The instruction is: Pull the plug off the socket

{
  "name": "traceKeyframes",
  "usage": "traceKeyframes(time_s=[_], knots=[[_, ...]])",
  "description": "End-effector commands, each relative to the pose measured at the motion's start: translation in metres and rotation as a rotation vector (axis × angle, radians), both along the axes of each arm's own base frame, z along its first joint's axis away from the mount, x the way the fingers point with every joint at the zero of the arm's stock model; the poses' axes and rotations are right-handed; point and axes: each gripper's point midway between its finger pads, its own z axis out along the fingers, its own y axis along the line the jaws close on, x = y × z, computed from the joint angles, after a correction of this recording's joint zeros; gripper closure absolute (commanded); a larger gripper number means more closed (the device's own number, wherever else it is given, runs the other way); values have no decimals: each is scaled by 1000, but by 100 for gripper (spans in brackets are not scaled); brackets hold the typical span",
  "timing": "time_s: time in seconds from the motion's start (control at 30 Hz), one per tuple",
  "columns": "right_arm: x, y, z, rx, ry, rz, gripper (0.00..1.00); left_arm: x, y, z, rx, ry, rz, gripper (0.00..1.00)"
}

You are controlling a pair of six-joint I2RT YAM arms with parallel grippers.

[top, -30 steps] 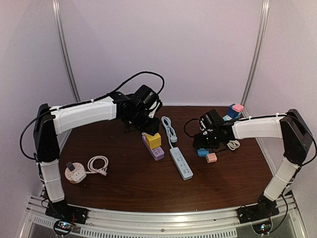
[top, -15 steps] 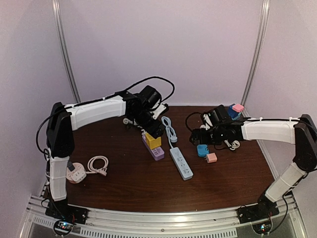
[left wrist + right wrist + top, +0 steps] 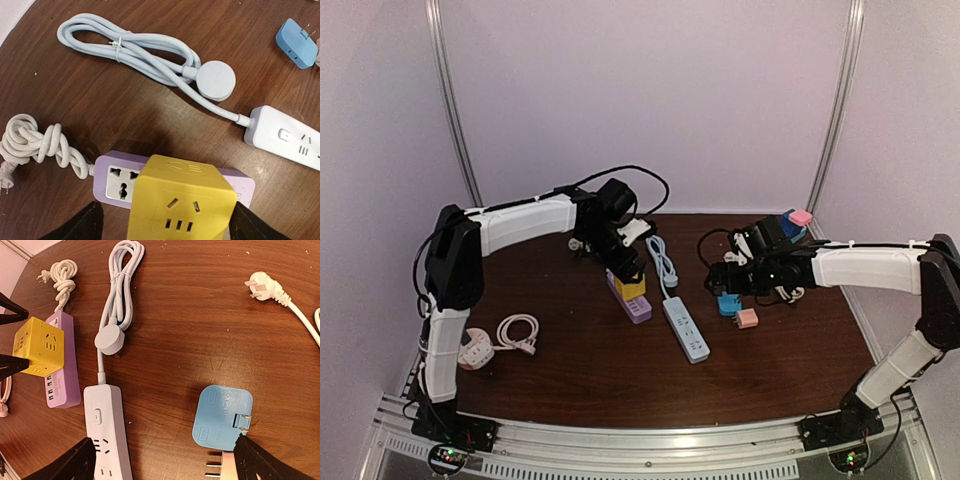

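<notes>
One yellow plug (image 3: pixel 181 202), one purple socket (image 3: pixel 116 181)

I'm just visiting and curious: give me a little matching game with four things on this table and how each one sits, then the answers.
Things:
1. yellow cube plug
2. purple power strip
3. white power strip
4. blue adapter

States:
A. lies loose by the right fingers
B. has a pale cord tied in a bundle
C. stuck on top of another item, between the left fingers
D. carries a cube and trails a knotted white cord

Pairs: 1-C, 2-D, 3-B, 4-A.
</notes>
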Motion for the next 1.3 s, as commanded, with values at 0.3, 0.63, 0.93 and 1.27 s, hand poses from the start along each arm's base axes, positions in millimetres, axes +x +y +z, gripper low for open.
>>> traceKeyframes(time_s=[0.3,0.63,0.93,1.27], knots=[[0,16,8,86,-7,25,3,-15,10,-15,3,99,68,42],[4,46,13,148,-4,86,4,-27,46,-15,96,47,386,57],[-5,111,8,251,43,177,13,-49,50,-23,109,11,525,63],[-5,164,1,466,129,211,74,-58,42,-35,80,62,494,66]])
